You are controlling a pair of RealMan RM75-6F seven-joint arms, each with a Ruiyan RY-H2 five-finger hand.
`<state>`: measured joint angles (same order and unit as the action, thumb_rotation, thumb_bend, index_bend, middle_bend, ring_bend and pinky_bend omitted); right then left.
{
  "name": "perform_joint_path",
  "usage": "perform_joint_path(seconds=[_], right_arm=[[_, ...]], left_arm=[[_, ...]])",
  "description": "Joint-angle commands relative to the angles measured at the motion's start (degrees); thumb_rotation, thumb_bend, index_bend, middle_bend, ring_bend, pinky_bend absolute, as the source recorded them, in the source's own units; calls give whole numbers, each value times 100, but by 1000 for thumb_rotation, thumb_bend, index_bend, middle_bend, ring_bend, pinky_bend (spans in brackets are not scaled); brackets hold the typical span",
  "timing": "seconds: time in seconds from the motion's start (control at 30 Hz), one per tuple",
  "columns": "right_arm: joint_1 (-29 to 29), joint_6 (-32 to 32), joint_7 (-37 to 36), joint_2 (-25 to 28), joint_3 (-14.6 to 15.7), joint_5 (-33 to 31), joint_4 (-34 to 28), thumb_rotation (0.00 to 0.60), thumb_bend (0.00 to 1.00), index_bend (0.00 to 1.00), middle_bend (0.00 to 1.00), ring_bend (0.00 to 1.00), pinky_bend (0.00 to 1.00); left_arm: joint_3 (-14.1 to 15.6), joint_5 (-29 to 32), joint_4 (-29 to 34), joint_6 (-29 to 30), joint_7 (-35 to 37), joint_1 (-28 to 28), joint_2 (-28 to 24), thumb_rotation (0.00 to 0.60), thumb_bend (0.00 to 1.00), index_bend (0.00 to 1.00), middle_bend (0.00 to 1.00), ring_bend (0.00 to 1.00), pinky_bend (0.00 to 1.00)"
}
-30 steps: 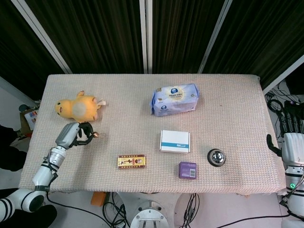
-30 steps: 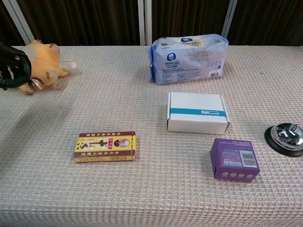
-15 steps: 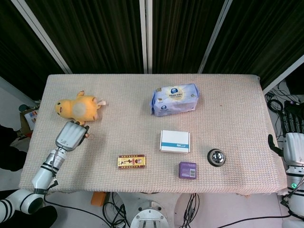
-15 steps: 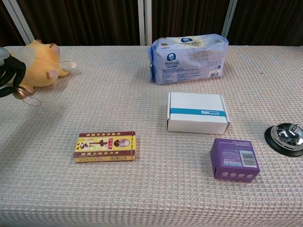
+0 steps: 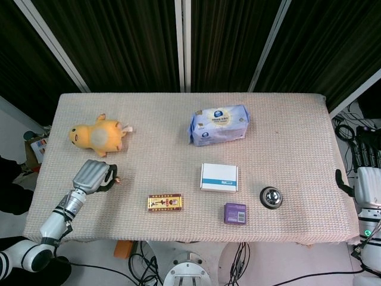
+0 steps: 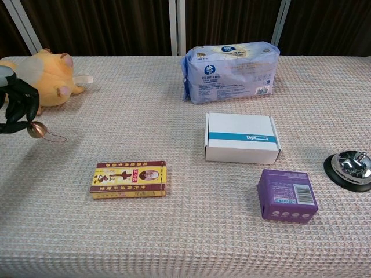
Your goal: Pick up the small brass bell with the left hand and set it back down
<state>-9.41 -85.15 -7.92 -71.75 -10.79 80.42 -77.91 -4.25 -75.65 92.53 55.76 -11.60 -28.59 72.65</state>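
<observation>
The small brass bell (image 6: 37,130) hangs at the fingertips of my left hand (image 6: 15,103), with its thin cord (image 6: 55,139) trailing to the right onto the cloth. In the head view the left hand (image 5: 92,176) sits near the table's left front, in front of the plush toy, and the bell (image 5: 117,179) shows just right of its fingers. The fingers are curled down around the bell's top. Whether the bell touches the cloth I cannot tell. My right hand (image 5: 365,179) stays off the table's right edge, fingers straight and holding nothing.
A yellow plush toy (image 6: 46,78) lies just behind the left hand. A red-and-yellow box (image 6: 128,179) lies to its right. Further right are a white box (image 6: 242,138), a purple box (image 6: 287,195), a wipes pack (image 6: 229,70) and a desk call bell (image 6: 351,169).
The left hand has carried the bell away from the plush toy, toward the table's front and slightly right. The right hand has not moved.
</observation>
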Motion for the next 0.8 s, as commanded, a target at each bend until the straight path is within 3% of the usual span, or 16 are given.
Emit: perform_joint_path(seconds=[0.03,0.37,0.8], right_arm=[[-3,8,5,-25,8,3,25,600,345,0,0,0,0],[-3,17,-7,10,-19,-21,37,600,346,0,0,0,0],[6,49,-32,-7,-11,-41,75,600,346,0,0,0,0]], left_arm=[[128,-50,-196,45,-394,-47,282,600,576,769,678,569,642],[54,180,-752,257,-955,-104,923,600,575,768,678,569,642],[76,331,-1014,218,-938,-139,1087,600,568,735,654,560,633]])
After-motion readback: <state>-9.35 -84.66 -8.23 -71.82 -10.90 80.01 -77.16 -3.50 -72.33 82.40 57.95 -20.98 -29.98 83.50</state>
